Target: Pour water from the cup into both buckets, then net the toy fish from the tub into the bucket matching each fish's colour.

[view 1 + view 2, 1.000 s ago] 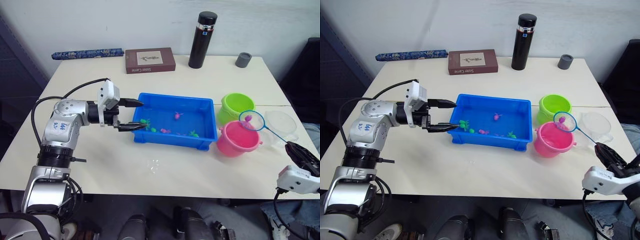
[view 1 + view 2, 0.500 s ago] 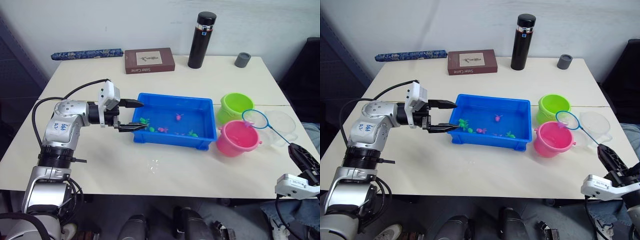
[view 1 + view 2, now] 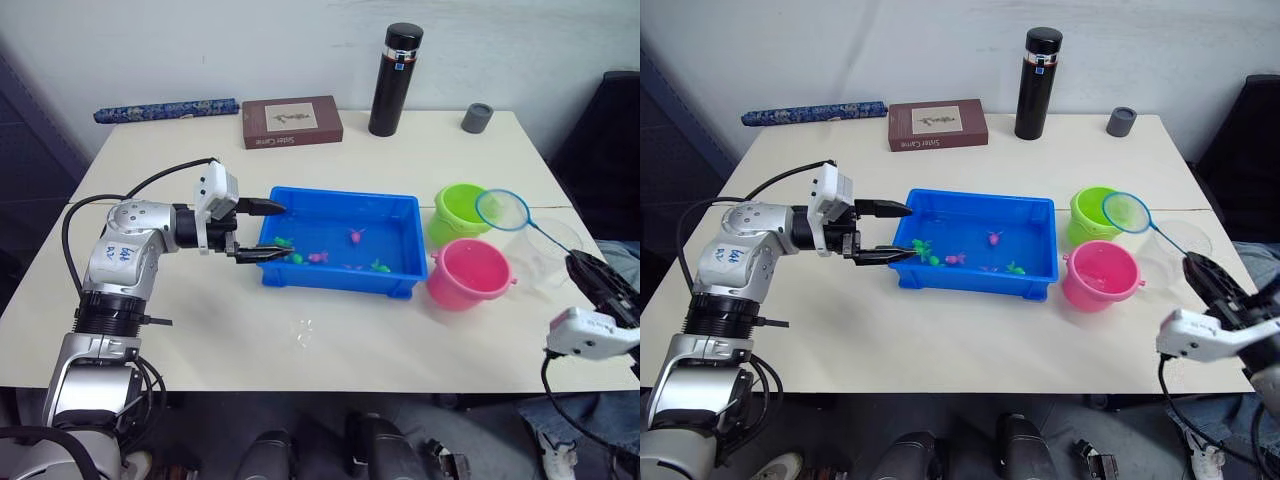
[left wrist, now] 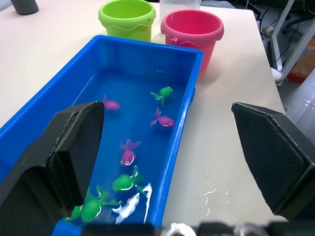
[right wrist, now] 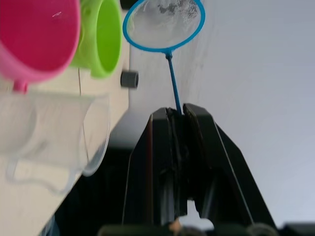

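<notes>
R claw (image 5: 179, 115) grips net (image 3: 502, 209) raised; L claw (image 3: 268, 231) wide at tub (image 3: 400, 285)

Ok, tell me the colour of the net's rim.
Blue, clearest in the right wrist view: net.

Silver-grey left arm (image 3: 125, 250) with blue handwritten marks, black cable looping behind the pincer, white wrist blocks, black wedge-shaped fingers (image 4: 74, 142)

The light is bright and even, with soft, weak shadows on the cream table top (image 3: 330, 350). The black foam-padded left gripper fingers (image 4: 74, 147) look blurred near the wrist camera.
</notes>
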### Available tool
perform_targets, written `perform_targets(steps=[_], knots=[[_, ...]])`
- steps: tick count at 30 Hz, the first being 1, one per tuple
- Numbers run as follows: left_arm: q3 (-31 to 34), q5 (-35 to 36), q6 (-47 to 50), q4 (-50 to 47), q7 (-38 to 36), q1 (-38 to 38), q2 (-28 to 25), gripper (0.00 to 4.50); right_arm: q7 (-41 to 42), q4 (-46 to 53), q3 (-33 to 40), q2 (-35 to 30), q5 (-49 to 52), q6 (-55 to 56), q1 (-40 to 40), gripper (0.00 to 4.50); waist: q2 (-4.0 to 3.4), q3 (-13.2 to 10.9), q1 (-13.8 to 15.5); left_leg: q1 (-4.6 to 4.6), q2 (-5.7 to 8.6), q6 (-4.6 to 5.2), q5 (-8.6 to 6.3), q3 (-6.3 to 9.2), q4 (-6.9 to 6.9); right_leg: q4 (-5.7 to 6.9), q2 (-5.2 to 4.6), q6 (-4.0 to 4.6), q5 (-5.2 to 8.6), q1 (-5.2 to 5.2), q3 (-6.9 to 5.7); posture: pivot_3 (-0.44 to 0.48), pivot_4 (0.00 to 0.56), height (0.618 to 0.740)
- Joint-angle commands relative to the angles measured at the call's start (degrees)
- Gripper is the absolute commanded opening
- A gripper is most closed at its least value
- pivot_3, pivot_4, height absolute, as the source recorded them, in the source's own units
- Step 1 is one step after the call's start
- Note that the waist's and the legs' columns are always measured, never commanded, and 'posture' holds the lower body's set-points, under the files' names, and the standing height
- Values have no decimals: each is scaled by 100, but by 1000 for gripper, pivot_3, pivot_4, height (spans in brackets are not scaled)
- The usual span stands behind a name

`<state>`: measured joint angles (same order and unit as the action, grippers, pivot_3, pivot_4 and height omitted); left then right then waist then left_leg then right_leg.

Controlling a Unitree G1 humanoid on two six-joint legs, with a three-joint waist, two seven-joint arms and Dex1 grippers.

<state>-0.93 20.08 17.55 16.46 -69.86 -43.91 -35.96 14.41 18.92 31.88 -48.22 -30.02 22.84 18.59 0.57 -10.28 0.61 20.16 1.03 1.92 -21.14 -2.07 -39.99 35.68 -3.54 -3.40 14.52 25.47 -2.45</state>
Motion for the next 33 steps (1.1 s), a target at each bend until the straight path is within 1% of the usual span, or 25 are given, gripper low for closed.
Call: perform_targets(steps=[1,4,6,9,12,14,17,22,27,33], knots=[[264,81,43,-78,170,-35,-98,4473,1033,575,-413,-197,1262,-1002,-636,0,-1,0,-7,0,2,0,0,-1,-1,2,-2,0,0,0,2,0,150,740],[384,138,143,-156,280,12,-143,4473,1734,932,-770,-225,2185,-2163,-1315,0,-1,0,-36,0,2,0,0,-1,-8,6,-5,-1,-1,0,1,0,150,740],[417,145,221,-264,314,87,-188,4473,2185,1172,-938,-279,2775,-3189,-1684,0,0,0,-35,0,0,0,0,2,-7,6,-5,-1,0,0,-3,0,150,740],[487,155,273,-383,351,203,-274,4473,2681,1306,-1254,-498,3657,-4643,-2561,0,-1,0,-30,3,1,1,0,3,-9,5,-11,-1,-1,0,-5,0,150,740],[544,181,317,-490,420,272,-314,4473,3074,1158,-1581,-745,4329,-5844,-3402,0,0,0,-19,5,2,1,-1,6,-13,4,-19,-1,-1,1,-8,0,150,740],[571,190,333,-574,472,337,-327,4473,3274,961,-1913,-907,4591,-6475,-3954,0,0,0,-12,7,2,1,-1,13,-12,1,-22,-1,-1,2,-14,0,150,740],[604,194,355,-688,565,425,-325,4473,3463,787,-2367,-1113,4854,-7311,-4546,0,0,0,-3,11,1,0,-1,17,-8,-4,-26,0,0,5,-18,0,150,740],[672,223,409,-973,756,708,-329,4473,3503,704,-3130,-1312,4875,-8115,-5261,0,-1,0,5,17,5,0,-1,16,-8,-6,-35,0,0,11,-20,0,150,740],[737,275,507,-1310,993,1069,-274,4473,3242,448,-3784,-1100,4757,-8700,-5809,0,-1,0,-2,19,5,0,-1,17,-8,-7,-38,0,0,14,-22,0,150,740],[764,382,624,-1592,1180,1281,-270,4473,3056,174,-4340,-965,4582,-9002,-6209,0,-1,0,-2,22,7,-1,-1,17,-7,-8,-41,0,0,16,-23,0,150,740]])
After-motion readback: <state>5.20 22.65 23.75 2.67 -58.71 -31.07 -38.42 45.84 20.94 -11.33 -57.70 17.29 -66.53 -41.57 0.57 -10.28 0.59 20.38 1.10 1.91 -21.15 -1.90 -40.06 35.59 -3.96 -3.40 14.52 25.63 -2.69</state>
